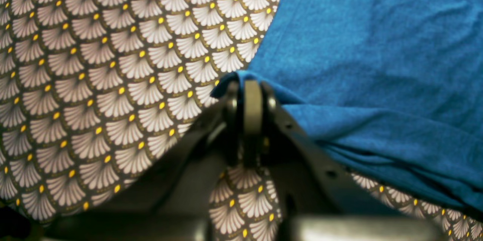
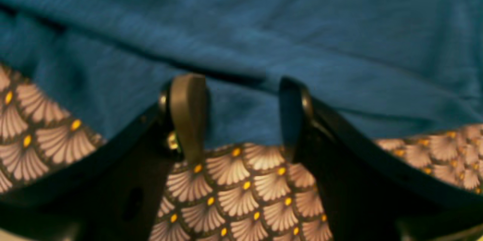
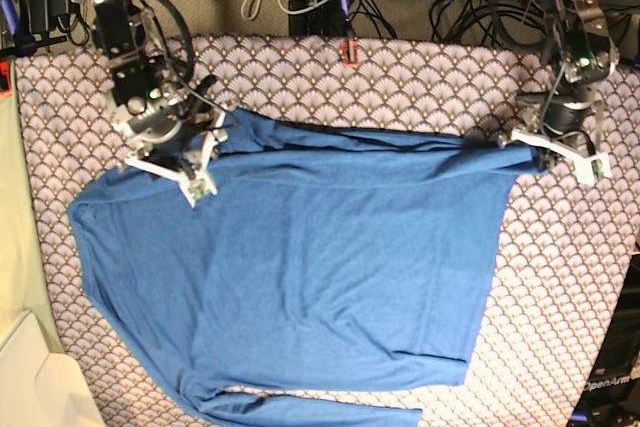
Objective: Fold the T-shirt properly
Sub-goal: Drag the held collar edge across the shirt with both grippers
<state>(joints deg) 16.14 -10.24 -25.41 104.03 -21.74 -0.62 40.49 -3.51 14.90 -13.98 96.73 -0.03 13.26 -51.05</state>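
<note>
Bunching T-shirt [image 1: 369,63] edge pinched in left fingers [image 1: 252,101]; right fingers [image 2: 187,112] spread, straddling hem.

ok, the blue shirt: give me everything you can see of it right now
The shirt is plain medium blue, soft knit by the look of it, long-sleeved, with no print. It lies spread mostly flat on the patterned cloth, lightly wrinkled, and its far edge looks doubled over. One sleeve runs along the near edge. The left hand is shut on a pinch of its corner, pulling the fabric into a small peak. The right hand is open, its fingers straddling the shirt's edge without pinching it.
</note>
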